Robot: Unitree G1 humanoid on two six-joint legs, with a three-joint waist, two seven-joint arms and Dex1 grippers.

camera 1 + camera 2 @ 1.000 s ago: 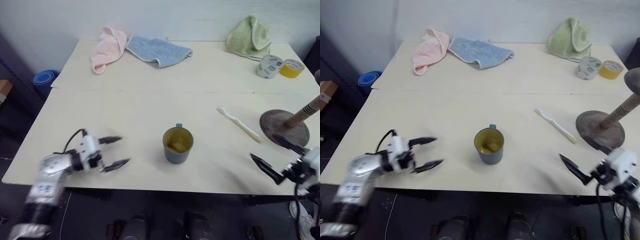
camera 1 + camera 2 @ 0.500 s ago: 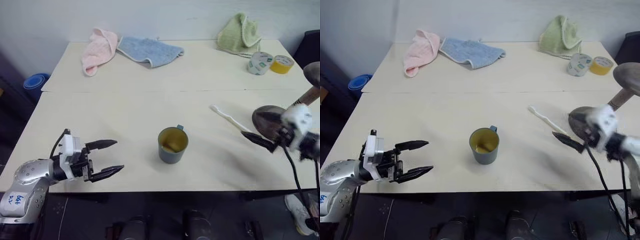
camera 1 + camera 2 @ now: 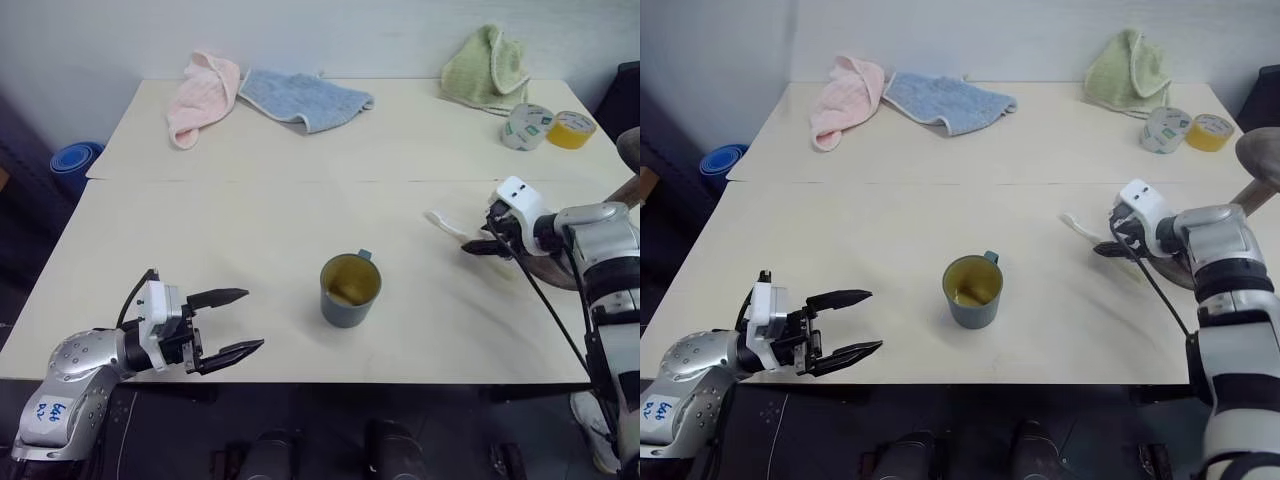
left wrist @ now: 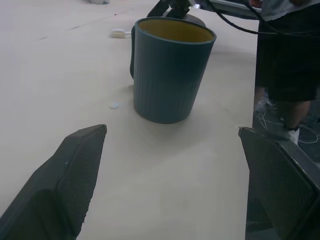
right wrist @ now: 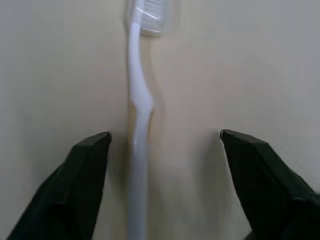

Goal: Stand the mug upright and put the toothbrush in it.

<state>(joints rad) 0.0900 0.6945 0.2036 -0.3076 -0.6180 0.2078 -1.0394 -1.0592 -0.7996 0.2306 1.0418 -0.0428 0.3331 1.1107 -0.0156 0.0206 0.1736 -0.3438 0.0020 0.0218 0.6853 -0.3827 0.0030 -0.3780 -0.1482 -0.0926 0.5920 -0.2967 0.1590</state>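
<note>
Standing upright near the tabletop's (image 3: 250,230) front edge, the mug (image 3: 349,290) showed its yellow inside, so the first step looked done. The toothbrush (image 5: 137,125) lay flat on the tabletop to the mug's right, well apart from it, not yet lifted. My right fingers (image 5: 87,165) straddled its handle, spread on either side and gripping nothing; the right gripper (image 3: 478,246) sat just over it. My left gripper (image 3: 232,322) hovered at the front edge, left of the mug, fingers spread wide and empty. Remaining, by my judgement: grasping the toothbrush, carrying it across, and dropping it into the mug.
</note>
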